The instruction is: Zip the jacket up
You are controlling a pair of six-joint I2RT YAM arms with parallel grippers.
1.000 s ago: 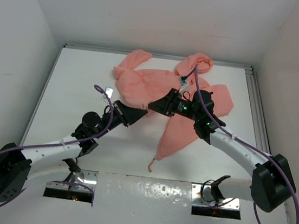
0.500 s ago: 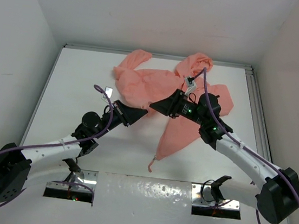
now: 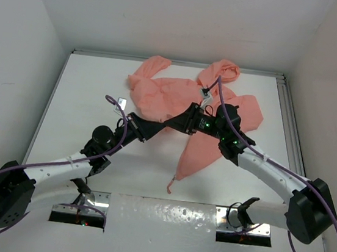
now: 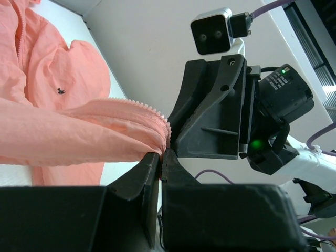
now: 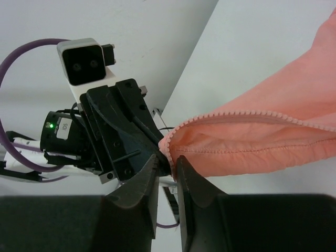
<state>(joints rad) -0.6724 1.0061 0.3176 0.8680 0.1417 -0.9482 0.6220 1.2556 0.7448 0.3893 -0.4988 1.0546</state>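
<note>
The salmon-pink jacket (image 3: pixel 166 92) lies crumpled and apparently unzipped — one toothed edge raised.

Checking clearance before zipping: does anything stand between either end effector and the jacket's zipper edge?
Nothing visible does. The left end effector pinches the toothed edge of the jacket, and the right end effector straddles a toothed corner of it.

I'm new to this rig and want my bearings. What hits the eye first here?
A salmon-pink jacket lies crumpled across the far half of the white table. At mid-table the left gripper and right gripper meet nose to nose, the left's fingers pinched on a lifted end of the jacket's toothed zipper edge, the right's still open around it.
</note>
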